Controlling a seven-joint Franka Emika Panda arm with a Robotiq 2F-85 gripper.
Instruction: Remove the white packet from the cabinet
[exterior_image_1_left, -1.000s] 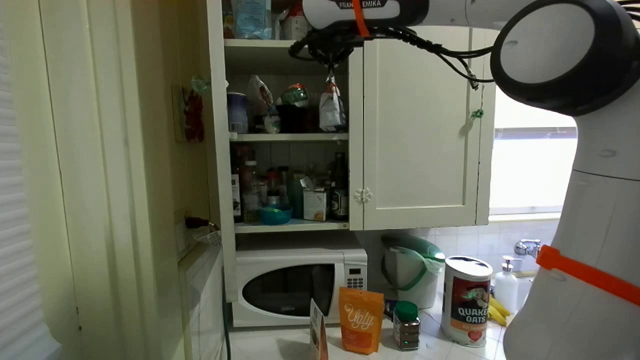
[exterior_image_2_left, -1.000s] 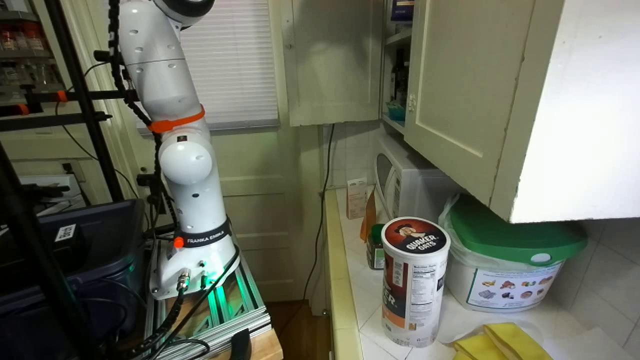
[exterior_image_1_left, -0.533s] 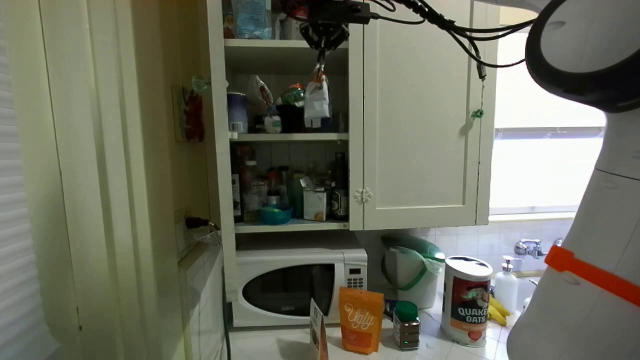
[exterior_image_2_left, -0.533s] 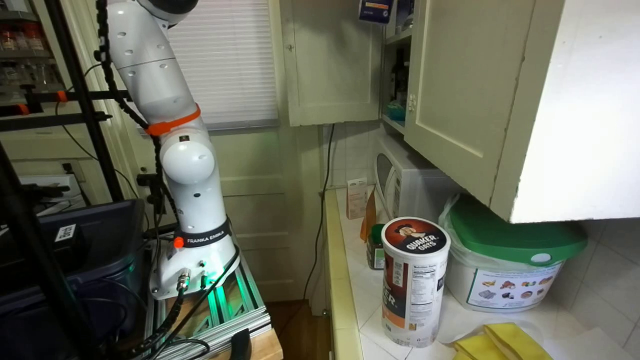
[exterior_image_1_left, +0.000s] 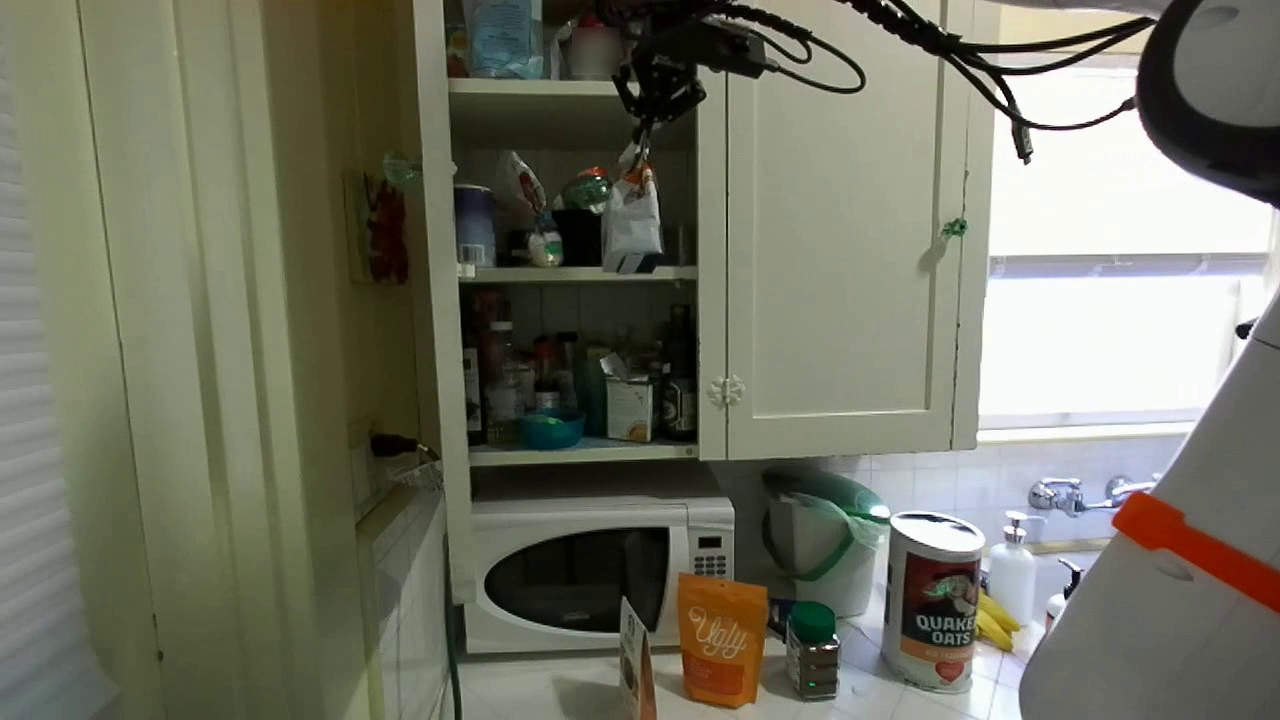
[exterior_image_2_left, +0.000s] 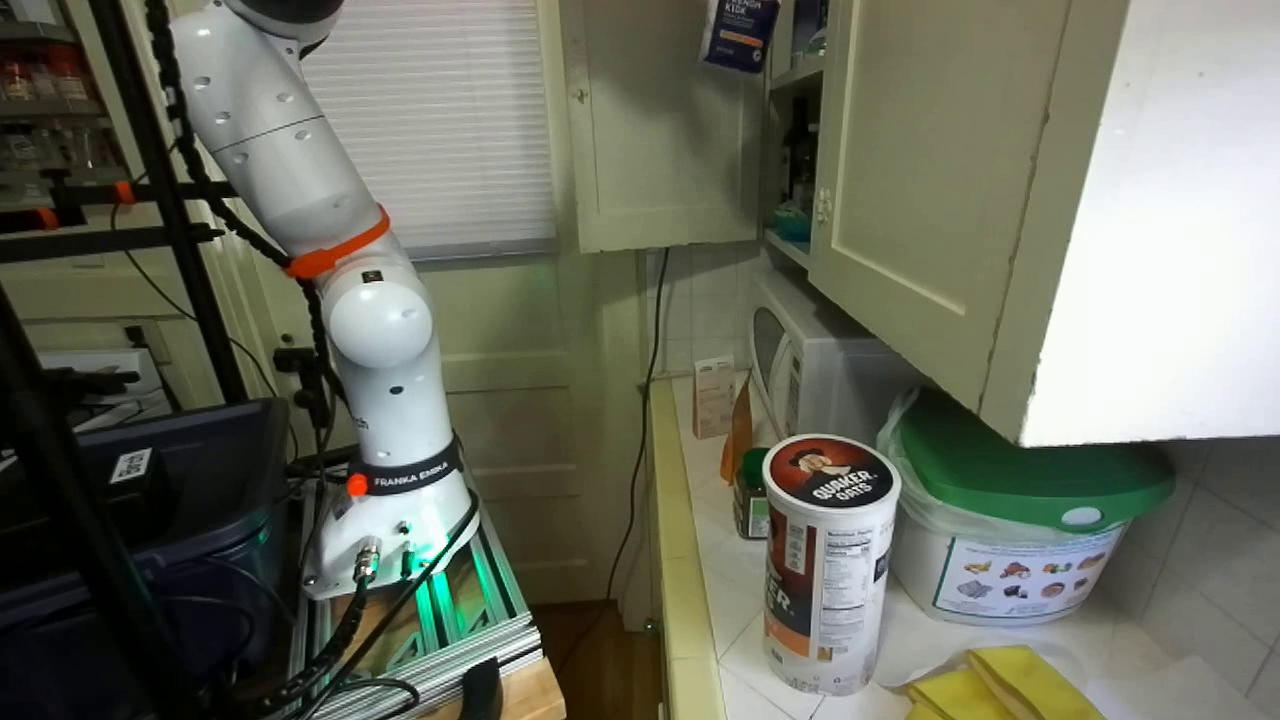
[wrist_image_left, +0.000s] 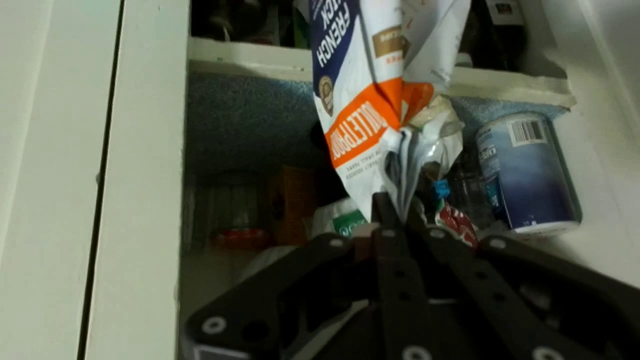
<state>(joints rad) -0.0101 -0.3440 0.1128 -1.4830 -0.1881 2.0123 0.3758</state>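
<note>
The white packet (exterior_image_1_left: 632, 225) is a soft white bag with an orange band. Its navy side shows in an exterior view (exterior_image_2_left: 740, 35), hanging just outside the shelf opening. In the wrist view the packet (wrist_image_left: 360, 115) is pinched at its folded top edge. My gripper (exterior_image_1_left: 641, 140) is shut on that edge, with the packet hanging below and slightly tilted; the fingertips also show in the wrist view (wrist_image_left: 400, 215). The cream cabinet (exterior_image_1_left: 835, 250) has its left part open, with the middle shelf behind the packet. The gripper is out of frame in an exterior view showing the cabinet door (exterior_image_2_left: 940, 180).
A blue canister (exterior_image_1_left: 475, 225) and bags stand on the middle shelf. Bottles and a teal bowl (exterior_image_1_left: 551, 430) are on the lower shelf. Below are a white microwave (exterior_image_1_left: 590, 515), an orange pouch (exterior_image_1_left: 722, 640), a green-lidded jar (exterior_image_1_left: 813, 655) and an oats canister (exterior_image_1_left: 935, 600).
The packet has moved out from the middle shelf to in front of the opening, shifting left in an exterior view. The arm has leaned back away from the cabinet. The grip has stayed shut.
</note>
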